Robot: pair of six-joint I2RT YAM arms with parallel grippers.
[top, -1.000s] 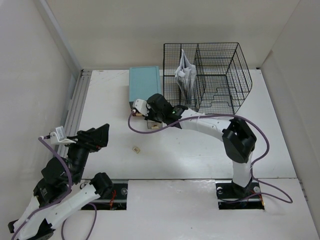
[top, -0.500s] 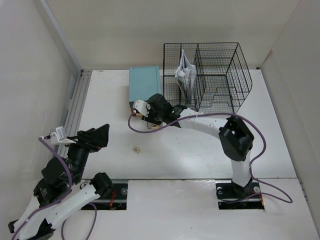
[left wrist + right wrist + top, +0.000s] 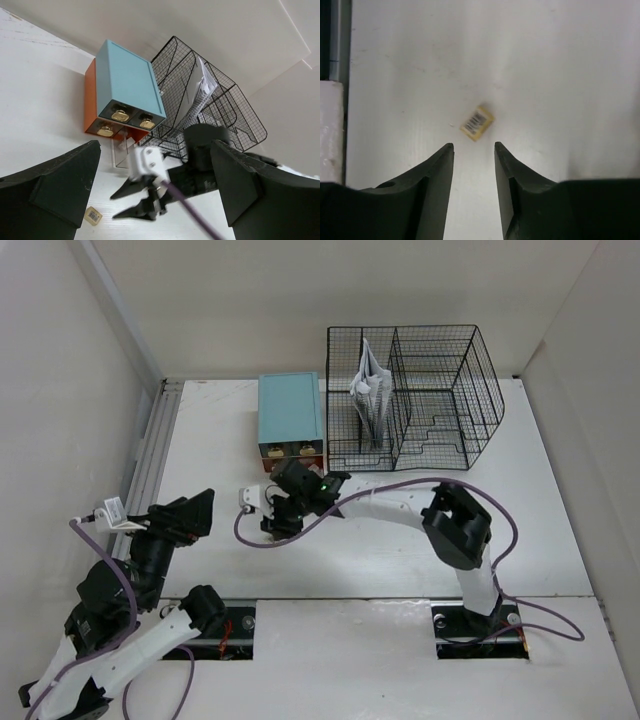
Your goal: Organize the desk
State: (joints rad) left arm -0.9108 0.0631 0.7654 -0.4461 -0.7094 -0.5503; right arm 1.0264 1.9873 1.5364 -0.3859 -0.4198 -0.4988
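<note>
The right arm (image 3: 390, 508) reaches over a small yellow tag (image 3: 477, 121) on the smooth white desk (image 3: 540, 530).
Its dark, tapered jaws stand parted and empty, with the squarish barcoded tag, perhaps card, lying flat just beyond their tips. The left arm (image 3: 130, 585) has blunt black jaws spread wide, gripping nothing, near the ribbed metal rail (image 3: 150, 455).

Desk (image 3: 400, 560): large flat rectangular top, white, matt, level. Surface shows faint lengthwise streaks and a few grey scuffs in close views. Ribbed metal rail (image 3: 150, 455) runs along left edge, from far-left corner toward near edge. Pale walls (image 3: 60, 390) rise at left, far and right edges. Seam (image 3: 350, 597) crosses parallel to near edge. Two dark rectangular cut-outs (image 3: 240, 628) in near strip.
</note>
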